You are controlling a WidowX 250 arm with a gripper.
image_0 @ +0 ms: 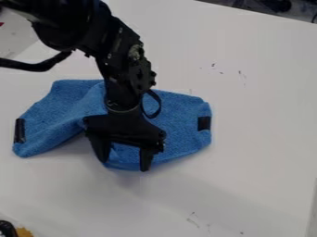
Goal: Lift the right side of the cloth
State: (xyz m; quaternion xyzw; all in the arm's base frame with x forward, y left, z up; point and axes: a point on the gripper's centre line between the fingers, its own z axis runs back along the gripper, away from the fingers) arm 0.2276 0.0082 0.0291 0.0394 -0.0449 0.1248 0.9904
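Blue cloth (pixel 180 134): spread on the white worktop (pixel 260 102), mostly left of the middle, long from left to right, its central part partly hidden under my arm (pixel 117 51).
Cloth, left end: angled toward the near side, with a black strip (pixel 20 131) along its outer edge.
Cloth, right end: rounded at the corners, with a black patch (pixel 204 123) at its outer edge; the cloth lies broad and fairly smooth here.
Cloth, fold: a raised, slanting ridge runs from beside my arm toward the near left, and the near edge bends inward left of my gripper (pixel 124 164).
My fingers (pixel 147 159): spread well apart, one to the left and one to the right, pointing down and toward the near side, with blue fabric showing between them; they pinch nothing. Their tips are at the cloth's near edge, and I cannot tell whether they touch it.
My arm: black, coming in from the far left and hanging over the middle of the cloth.
Strap (pixel 152 109): a thin black loop at the right side of my wrist, over the cloth.
Cable (pixel 37 66): black, running from my arm to the left edge, on the far side of the cloth.
Worktop marks: small dark specks far right of the cloth, more at the near right.
Near left corner: part of a black and orange-yellow object (pixel 23 231), too cut off to name.
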